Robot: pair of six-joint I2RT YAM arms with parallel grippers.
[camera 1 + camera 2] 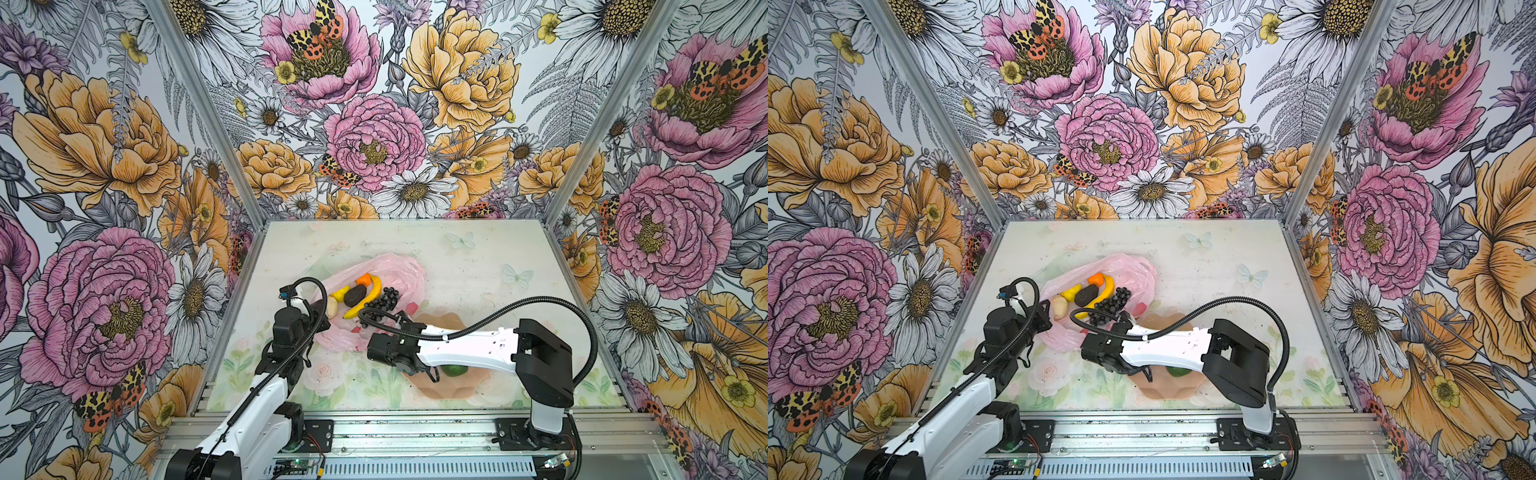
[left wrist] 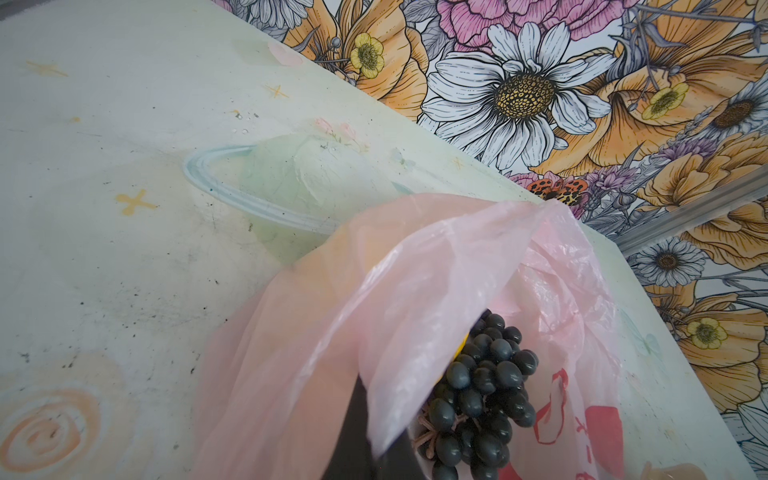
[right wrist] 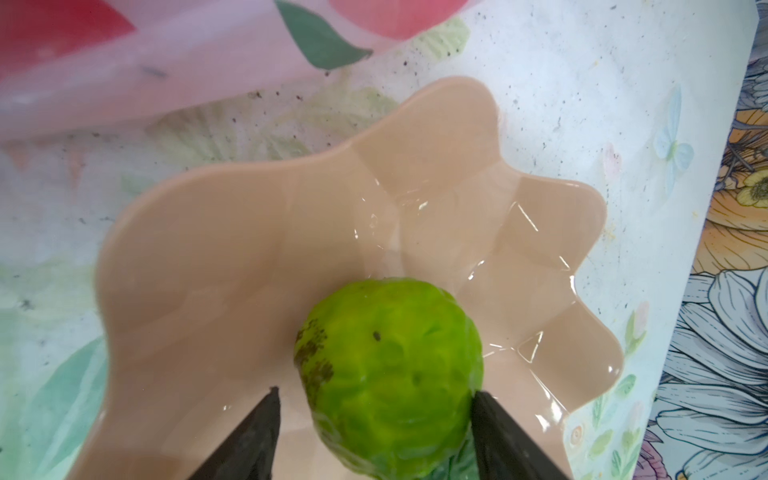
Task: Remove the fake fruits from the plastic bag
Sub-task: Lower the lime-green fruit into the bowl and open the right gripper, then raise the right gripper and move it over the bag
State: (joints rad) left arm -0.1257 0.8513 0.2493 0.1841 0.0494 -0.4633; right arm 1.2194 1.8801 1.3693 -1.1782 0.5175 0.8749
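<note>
left gripper (image 2: 376, 440): pinching plastic bag (image 2: 415, 270) | right gripper (image 3: 374, 392): astride citrus (image 3: 395, 332) (jaws apart)

Plastic bag (image 1: 401, 270): translucent pink, red-and-white printed shapes, one green leaf mark.
Banana (image 1: 377, 289), lemon (image 1: 340, 293): yellow.
Orange (image 1: 363, 279): orange.
Avocado (image 1: 354, 295): dark, speckled.
Grape bunch (image 1: 386, 297): near-black purple.
Lump (image 1: 332, 307): whitish cream.
Citrus (image 3: 395, 374): lime green, brown flecks on one side.
Plate (image 3: 249, 249): plain glossy peach-pink.
Table (image 1: 478, 266): pale, with pastel roses, leaves, butterflies.
Walls (image 1: 374, 137): pink, orange and white line-drawn flowers.
</note>
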